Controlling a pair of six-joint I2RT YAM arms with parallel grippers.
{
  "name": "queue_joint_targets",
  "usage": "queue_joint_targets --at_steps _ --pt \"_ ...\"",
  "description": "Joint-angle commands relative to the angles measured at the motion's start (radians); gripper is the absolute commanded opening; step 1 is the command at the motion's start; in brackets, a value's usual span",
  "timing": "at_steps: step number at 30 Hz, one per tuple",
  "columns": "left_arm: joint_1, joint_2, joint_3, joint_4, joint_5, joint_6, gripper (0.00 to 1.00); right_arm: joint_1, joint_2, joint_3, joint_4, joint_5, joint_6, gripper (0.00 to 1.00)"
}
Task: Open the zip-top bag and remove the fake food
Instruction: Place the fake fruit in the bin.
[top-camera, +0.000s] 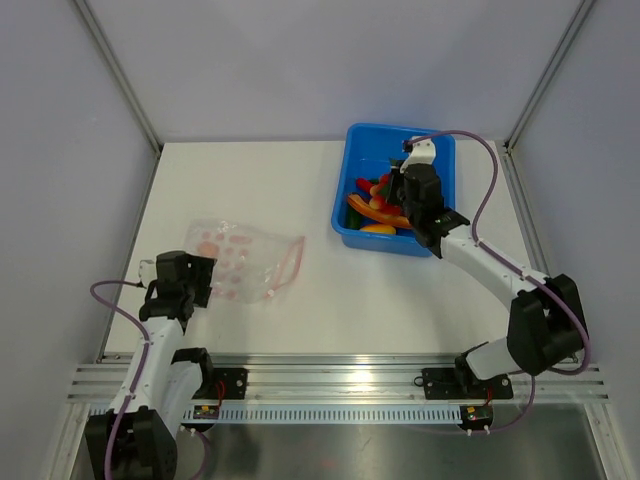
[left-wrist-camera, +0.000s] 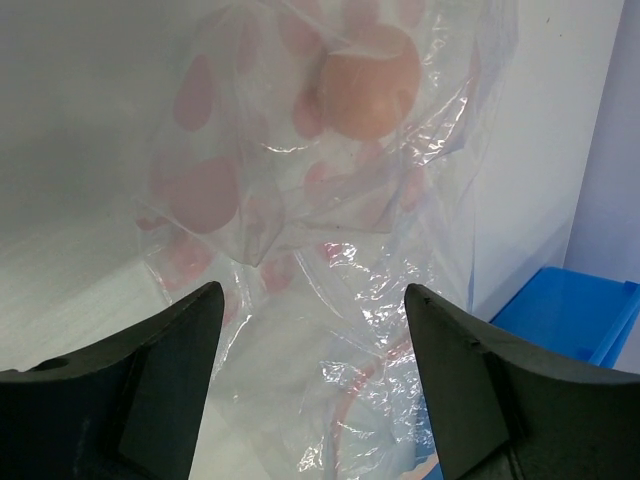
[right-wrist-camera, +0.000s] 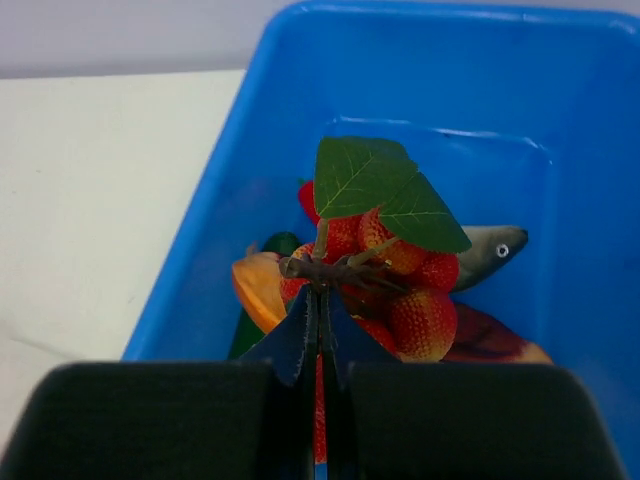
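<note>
Only crinkly clear zip-top bag (top-camera: 245, 262), smooth round egg (left-wrist-camera: 365, 85) inside.

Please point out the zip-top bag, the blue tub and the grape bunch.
zip-top bag (top-camera: 248, 260), top view, clear middle.
blue tub (right-wrist-camera: 228, 205), right wrist view, left wall.
grape bunch (right-wrist-camera: 420, 320), right wrist view, red berry.

The top camera is looking down from above the near edge over the whole table (top-camera: 300, 180). The left wrist camera is hanging close over the zip-top bag (left-wrist-camera: 300, 200), the right one close above the blue tub (right-wrist-camera: 590, 150); all three are showing that tub.
</note>
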Motion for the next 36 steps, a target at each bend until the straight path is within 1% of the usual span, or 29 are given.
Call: queue_joint_targets --at_steps 1,5,11,14,16,21,22,25,27,28,32,36 --pt "0.005 -0.024 0.020 -0.001 -0.038 0.026 0.77 -0.030 0.048 0.082 0.021 -0.018 0.039 0.00" --pt "0.004 -0.047 0.029 -0.016 -0.044 0.033 0.79 -0.073 0.112 0.150 0.001 -0.021 0.034 0.00" --pt "0.004 -0.064 0.042 -0.030 -0.061 0.065 0.81 -0.084 0.235 0.266 -0.069 0.022 -0.001 0.00" --pt "0.004 -0.066 0.052 -0.044 -0.067 0.068 0.82 -0.085 0.270 0.282 -0.077 0.024 0.003 0.00" --pt "0.004 -0.069 0.050 -0.050 -0.067 0.062 0.82 -0.087 0.296 0.292 -0.094 0.027 0.003 0.05" --pt "0.004 -0.087 0.047 -0.064 -0.081 0.051 0.83 -0.087 0.336 0.334 -0.141 0.034 -0.007 0.09" --pt "0.004 -0.095 0.050 -0.069 -0.084 0.051 0.83 -0.087 0.335 0.335 -0.157 0.016 -0.012 0.13" --pt "0.004 -0.108 0.047 -0.073 -0.093 0.052 0.84 -0.087 0.321 0.335 -0.172 -0.008 -0.009 0.34" --pt "0.004 -0.121 0.046 -0.072 -0.095 0.049 0.85 -0.085 0.303 0.329 -0.169 -0.022 -0.006 0.39" --pt "0.004 -0.122 0.044 -0.070 -0.097 0.049 0.85 -0.085 0.297 0.328 -0.172 -0.030 -0.004 0.46" --pt "0.004 -0.125 0.053 -0.078 -0.097 0.057 0.90 -0.085 0.244 0.311 -0.177 -0.070 0.017 0.55" --pt "0.004 -0.135 0.070 -0.101 -0.121 0.069 0.93 -0.085 0.162 0.283 -0.177 -0.166 0.063 0.66"
